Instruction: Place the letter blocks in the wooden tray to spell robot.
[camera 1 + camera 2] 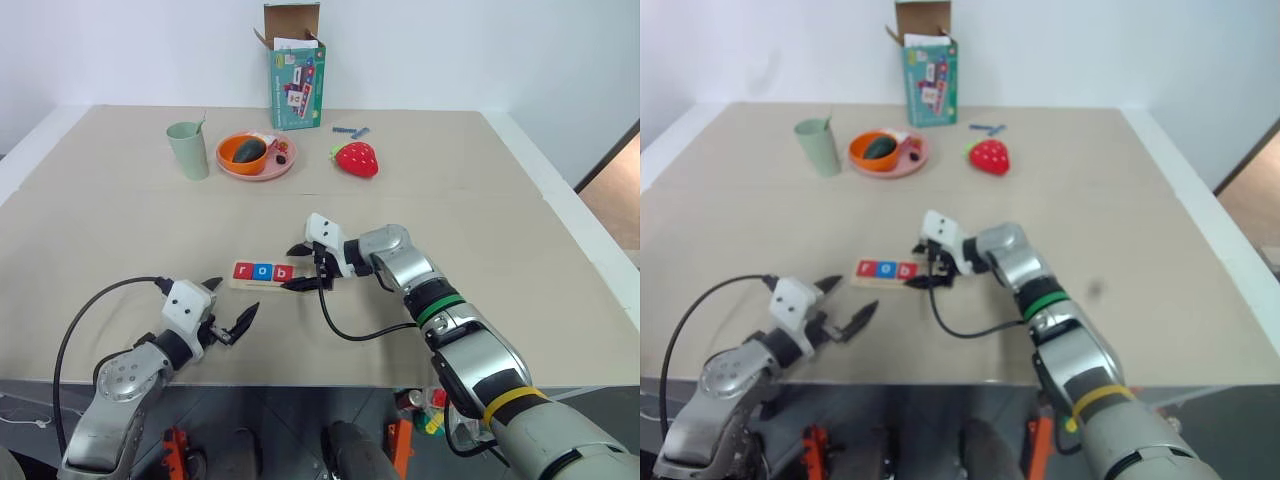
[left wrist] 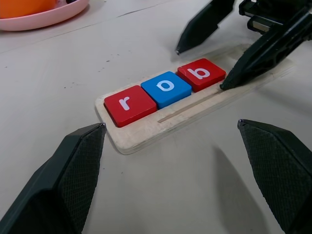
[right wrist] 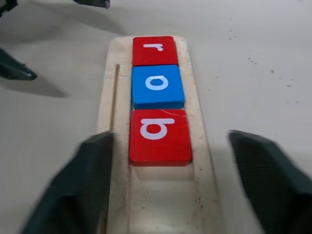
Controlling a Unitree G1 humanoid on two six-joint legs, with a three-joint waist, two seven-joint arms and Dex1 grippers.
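Beige table (image 1: 480, 200), wooden tray (image 3: 195, 146) right end free, both claws spread.

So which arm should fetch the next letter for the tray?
Probably the right: its open gripper sits at the wooden tray's bare end beside the b; the left gripper hangs back near the table edge.

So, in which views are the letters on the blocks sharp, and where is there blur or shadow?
In the left wrist view the r, o and b blocks read sharp on the wooden tray. In the right wrist view the right tool has blurred fingers, the b nearest it is slightly soft, and dark shadows lie on the table. In the left eye view the letters are tiny.
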